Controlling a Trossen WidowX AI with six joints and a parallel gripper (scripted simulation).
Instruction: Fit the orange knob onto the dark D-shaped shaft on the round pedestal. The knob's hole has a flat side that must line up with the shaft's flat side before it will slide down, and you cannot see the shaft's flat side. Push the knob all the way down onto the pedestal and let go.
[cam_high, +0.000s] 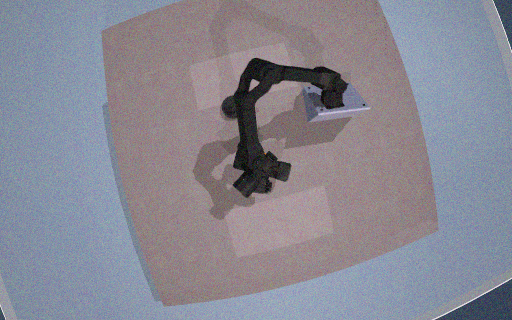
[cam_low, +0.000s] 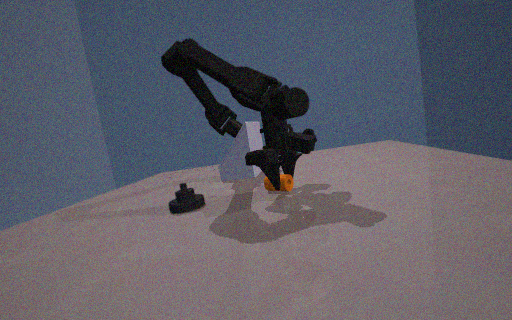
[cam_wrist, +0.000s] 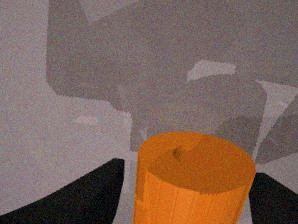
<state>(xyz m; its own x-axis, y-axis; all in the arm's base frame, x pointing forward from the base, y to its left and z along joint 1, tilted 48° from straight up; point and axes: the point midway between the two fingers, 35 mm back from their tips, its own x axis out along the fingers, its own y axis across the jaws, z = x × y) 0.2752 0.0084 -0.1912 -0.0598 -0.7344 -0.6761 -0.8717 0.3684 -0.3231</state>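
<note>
The orange knob (cam_low: 287, 184) (cam_wrist: 192, 206) lies on its side on the table, the end with the hole showing in the wrist view. My gripper (cam_low: 284, 182) (cam_wrist: 189, 177) points down with its fingers partly open, one on each side of the knob. In the wrist view a narrow gap shows between the left finger and the knob; the right finger is very close to it, and contact cannot be told. The dark round pedestal (cam_high: 229, 107) (cam_low: 187, 204) stands apart from the gripper, its shaft (cam_low: 183, 186) upright. The shaft's flat side cannot be made out.
The arm's base is at a pale sloped block (cam_high: 352, 104) (cam_low: 254, 142), behind the gripper in the exterior view. In the top view the arm hides the knob and fingertips, and the pedestal is close beside the arm's links. Arm shadows and pale light patches fall on the table (cam_high: 370, 200).
</note>
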